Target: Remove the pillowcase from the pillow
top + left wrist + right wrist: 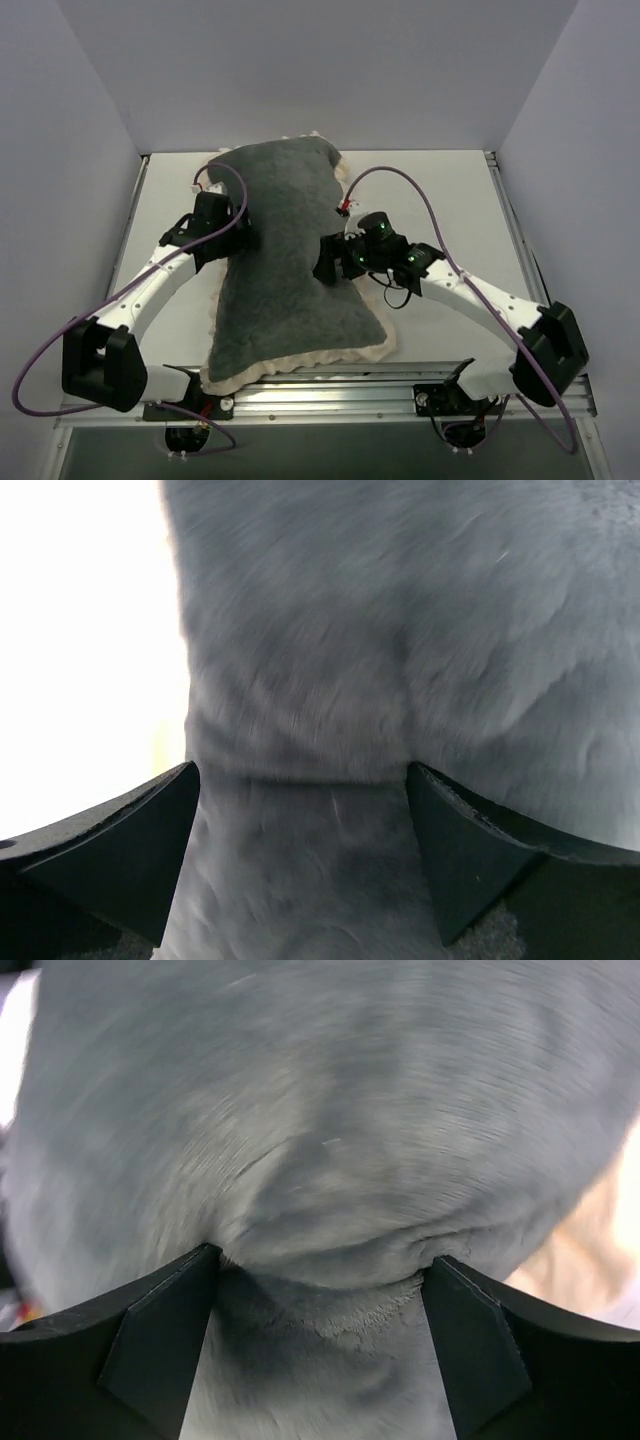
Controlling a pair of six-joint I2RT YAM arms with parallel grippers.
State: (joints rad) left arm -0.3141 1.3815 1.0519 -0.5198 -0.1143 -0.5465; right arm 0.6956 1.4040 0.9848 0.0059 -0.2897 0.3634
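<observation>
White table [440, 200]: my left pincer [244, 238] gapes wide at the pillowcase's [285, 270] left edge; my right pincer [326, 262] straddles its right edge, grip unclear.

The pillowcase [285, 260] hides the pillow. From above, left gripper [245, 238] and right gripper [322, 262] tips lie in view at its 9 and 3 o'clock edges. Wrist-view fabric is blurred.

Dark grey-green, cream-edged pillowcase [285, 250]

Pillowcase [285, 270] on table [450, 190] (left gripper [240, 238], right gripper [328, 262] flanking).
</observation>
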